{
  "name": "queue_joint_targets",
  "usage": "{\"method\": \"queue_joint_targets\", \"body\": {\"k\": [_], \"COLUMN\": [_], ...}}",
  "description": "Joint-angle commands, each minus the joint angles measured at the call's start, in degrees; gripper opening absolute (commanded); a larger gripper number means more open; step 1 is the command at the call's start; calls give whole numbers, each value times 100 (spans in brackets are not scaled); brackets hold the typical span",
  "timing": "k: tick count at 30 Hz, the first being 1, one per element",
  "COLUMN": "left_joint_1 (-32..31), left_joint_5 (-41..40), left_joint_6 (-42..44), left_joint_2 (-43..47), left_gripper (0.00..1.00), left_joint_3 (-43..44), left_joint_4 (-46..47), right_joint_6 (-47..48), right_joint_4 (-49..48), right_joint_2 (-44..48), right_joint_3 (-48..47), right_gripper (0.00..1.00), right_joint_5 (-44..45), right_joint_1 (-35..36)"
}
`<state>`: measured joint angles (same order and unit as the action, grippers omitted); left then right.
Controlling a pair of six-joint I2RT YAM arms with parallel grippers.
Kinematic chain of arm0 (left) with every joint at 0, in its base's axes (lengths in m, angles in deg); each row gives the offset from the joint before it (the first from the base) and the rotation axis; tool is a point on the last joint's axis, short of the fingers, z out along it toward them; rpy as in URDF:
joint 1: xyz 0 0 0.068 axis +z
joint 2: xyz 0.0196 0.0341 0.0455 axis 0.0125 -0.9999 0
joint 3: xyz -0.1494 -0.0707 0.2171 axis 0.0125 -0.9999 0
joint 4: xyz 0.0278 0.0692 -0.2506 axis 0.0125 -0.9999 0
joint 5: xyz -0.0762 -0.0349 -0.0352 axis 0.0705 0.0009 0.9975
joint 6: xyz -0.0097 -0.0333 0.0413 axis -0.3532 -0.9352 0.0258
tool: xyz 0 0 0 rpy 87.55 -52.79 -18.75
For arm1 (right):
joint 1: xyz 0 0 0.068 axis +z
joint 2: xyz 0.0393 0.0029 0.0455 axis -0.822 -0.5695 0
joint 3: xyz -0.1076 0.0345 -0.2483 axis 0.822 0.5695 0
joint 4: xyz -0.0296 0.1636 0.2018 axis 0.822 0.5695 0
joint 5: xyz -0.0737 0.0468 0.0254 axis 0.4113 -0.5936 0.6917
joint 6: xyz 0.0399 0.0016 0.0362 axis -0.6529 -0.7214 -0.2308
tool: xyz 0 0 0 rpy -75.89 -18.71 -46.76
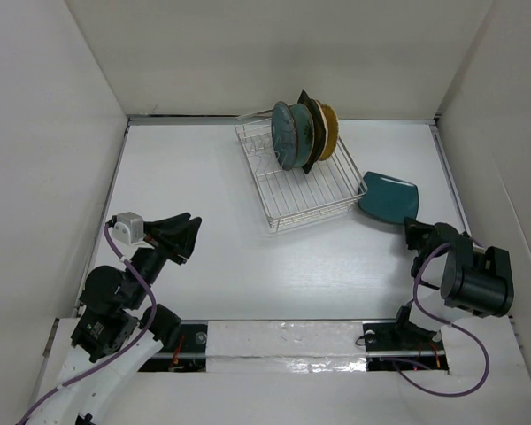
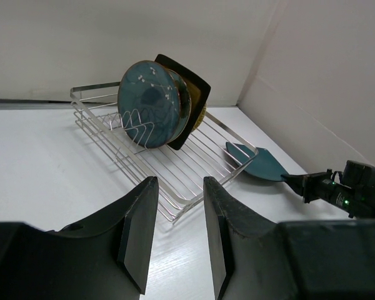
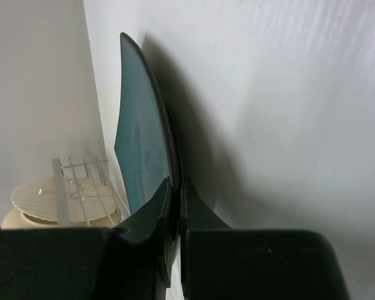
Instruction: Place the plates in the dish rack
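— What is nearest?
— The left hand [image 1: 190, 235], at the near left above the white surface [image 1: 195, 168]. Its fingers stand apart with nothing between them, and they point toward the rack.
— And the right hand?
— The right hand [image 1: 413, 228] is at the near right, pinched tight on the near edge of the square dark teal plate [image 1: 389, 197]. In the wrist view, one finger presses on each face of the rim.
— Where does that plate sit?
— Just right of the dish rack [image 1: 311, 197], tilted, with its left corner at the rack's right rail. It may be touching the wire, but the views don't settle that.
— And the rack itself?
— It is silver wire, set askew in the far middle of the surface.
— What is beyond that?
— At its far end, plates stand on edge, packed together. A round dark teal plate [image 1: 289, 135] is in front. The black-rimmed mustard square plate [image 1: 311, 124] is behind it, and a round tan plate [image 1: 328, 131] is farthest back.
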<state>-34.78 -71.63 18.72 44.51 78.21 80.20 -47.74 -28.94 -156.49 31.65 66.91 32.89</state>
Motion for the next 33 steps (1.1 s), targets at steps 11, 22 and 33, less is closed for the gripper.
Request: {"method": "queue_joint_targets", "body": {"k": [11, 22, 33], "left_joint_1": [-4, -4, -4], "left_joint_5": [-25, -7, -86], "left_joint_6": [-15, -7, -7], "left_joint_2": [-167, -316, -431], "left_gripper": [31, 32, 31], "left_joint_3": [-61, -61, -61], "left_joint_4": [283, 283, 257], "right_joint_6": [1490, 2634, 3046], "right_joint_4": [2777, 3352, 3080], "right_joint_2": [3111, 4083, 1764], "right_joint_3": [-915, -2787, -5801], "right_gripper": [0, 0, 0], "right_joint_5": [1876, 1425, 313], "right_joint_1": [209, 209, 2510]}}
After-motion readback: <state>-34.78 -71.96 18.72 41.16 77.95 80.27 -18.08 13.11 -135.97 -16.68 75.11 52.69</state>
